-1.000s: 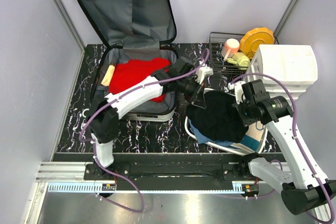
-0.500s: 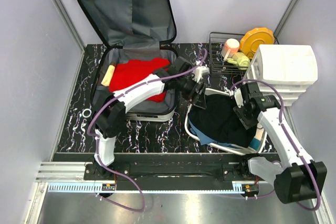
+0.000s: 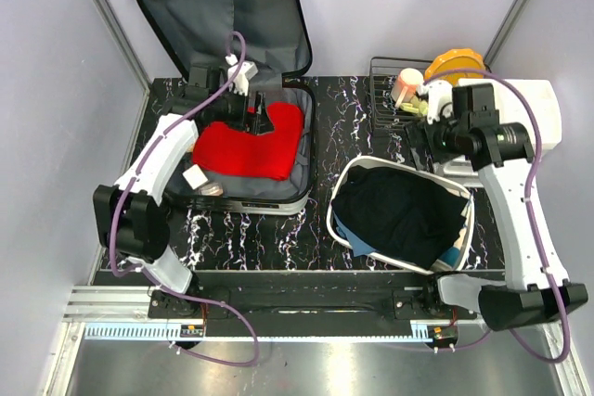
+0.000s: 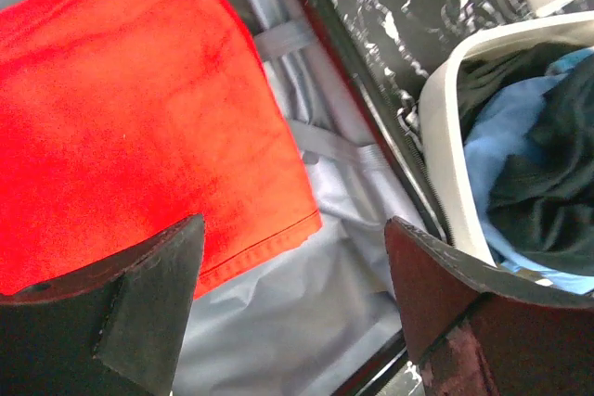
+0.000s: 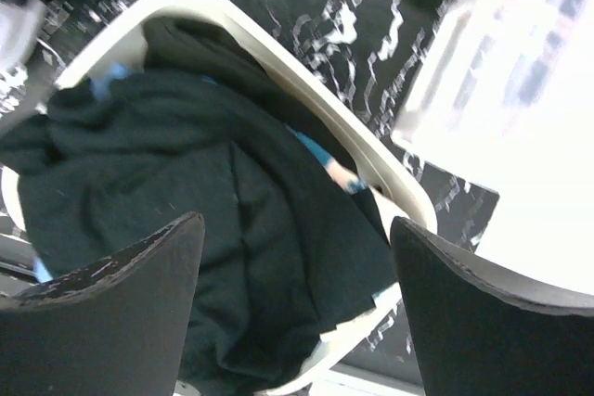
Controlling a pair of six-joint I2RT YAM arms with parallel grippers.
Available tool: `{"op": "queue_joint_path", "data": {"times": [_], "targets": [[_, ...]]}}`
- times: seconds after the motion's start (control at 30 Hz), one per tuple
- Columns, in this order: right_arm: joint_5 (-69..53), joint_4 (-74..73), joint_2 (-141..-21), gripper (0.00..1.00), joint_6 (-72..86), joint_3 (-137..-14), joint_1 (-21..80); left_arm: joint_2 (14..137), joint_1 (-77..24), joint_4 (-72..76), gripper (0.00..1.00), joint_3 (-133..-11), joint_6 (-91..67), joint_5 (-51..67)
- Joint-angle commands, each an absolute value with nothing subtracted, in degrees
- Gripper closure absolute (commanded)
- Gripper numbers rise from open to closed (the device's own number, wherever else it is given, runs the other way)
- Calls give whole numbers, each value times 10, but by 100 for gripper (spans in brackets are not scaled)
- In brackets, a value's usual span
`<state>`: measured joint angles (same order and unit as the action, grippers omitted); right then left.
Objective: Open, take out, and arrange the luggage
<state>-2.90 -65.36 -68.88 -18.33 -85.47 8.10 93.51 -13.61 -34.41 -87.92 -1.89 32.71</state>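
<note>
The left gripper (image 4: 295, 227) stands wide with nothing between its jaws, hovering over the lower half of the suitcase. Its arm climbs from the near edge, bends at the elbow on the left and reaches inward to the far end of that half. The right gripper (image 5: 297, 222) is also spread wide and empty, held above the far right side of the one white oval plastic basin (image 3: 332, 215); its arm rises steeply from its base and folds back toward the left.

The basin sits nearest on the black marbled table (image 3: 269, 234), holding a heap of black clothing (image 3: 408, 210) over a light blue garment (image 3: 357, 240). To its left lies the single large hard-shell suitcase with dark grey fabric lining (image 3: 223, 16), open, lid leaning up against the back wall. One red folded cloth (image 3: 246, 146) rests in its lower half. Farther right stand one black wire rack (image 3: 385, 76) with one orange plate (image 3: 455, 67) and one pink cup (image 3: 406, 85), and one white drawer organiser (image 3: 543, 104).
</note>
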Motion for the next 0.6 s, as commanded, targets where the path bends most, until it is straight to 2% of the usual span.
{"op": "queue_joint_path", "data": {"times": [0.0,0.07,0.2,0.3,0.47,0.5,0.57], "targets": [[-160,-606,-759,12,-125,-929,80,971,-155,-368,19,-853,33,265],[-203,-585,-798,12,-64,-953,81,986,-160,-365,23,-848,31,255],[-291,-507,-861,10,62,-993,90,1017,-186,-319,23,-830,20,239],[-257,-490,-917,12,148,-1034,112,1026,-222,-277,23,-811,18,201],[-162,-482,-979,14,177,-1107,175,1059,-266,-226,23,-788,5,90],[-140,-476,-983,14,191,-1112,178,1065,-272,-225,28,-790,3,75],[-113,-475,-1000,14,213,-1122,183,1080,-276,-215,32,-788,2,29]]}}
